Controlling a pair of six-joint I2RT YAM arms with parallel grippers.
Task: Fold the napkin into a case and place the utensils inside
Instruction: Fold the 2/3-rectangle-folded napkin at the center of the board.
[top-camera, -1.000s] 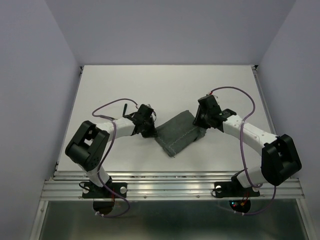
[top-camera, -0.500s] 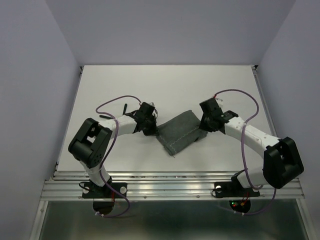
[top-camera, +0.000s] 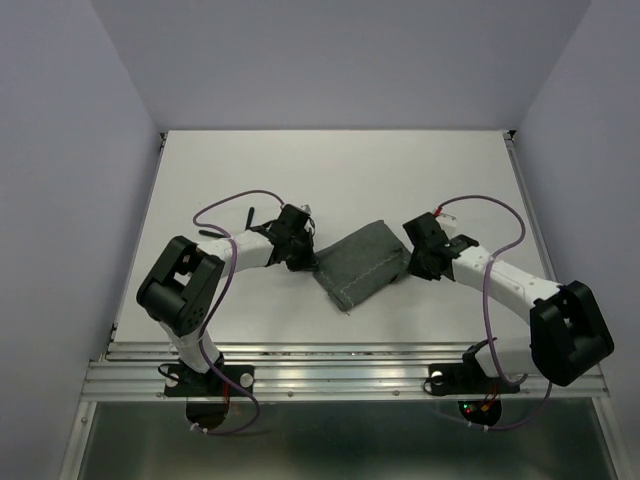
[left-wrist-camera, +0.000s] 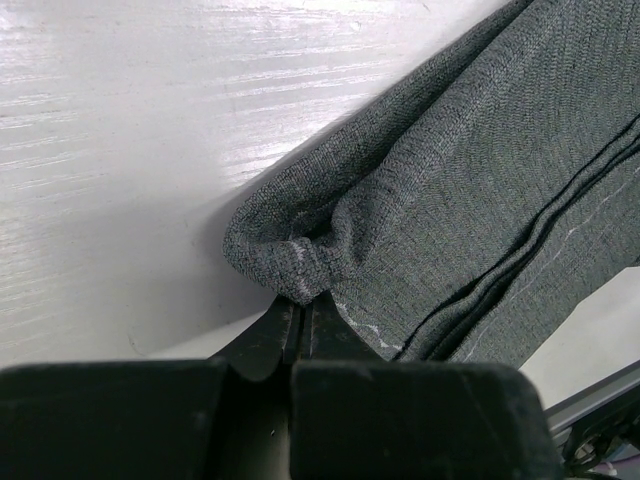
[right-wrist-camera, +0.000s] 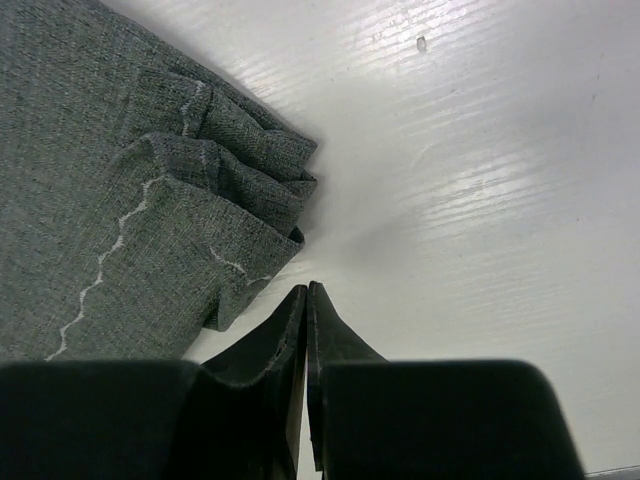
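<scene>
Top external view: I see the napkin (top-camera: 362, 262) folded into a layered strip on the table (top-camera: 330, 170). The left gripper (left-wrist-camera: 300, 318) pinches its corner, jaws closed. The right gripper (right-wrist-camera: 307, 295) is closed on nothing, just beside the cloth. No utensils are in sight.

The white bench (top-camera: 400, 170) has a matt, faintly streaked top, and a ribbed metal rail (top-camera: 350, 370) runs along its near edge. The dark grey-green napkin (top-camera: 365, 262) lies on it near the middle, folded into layers and set askew to the bench edges. Light stitching shows along its hem. A tiny speck (right-wrist-camera: 421, 44) marks the bare top near one folded end.
</scene>
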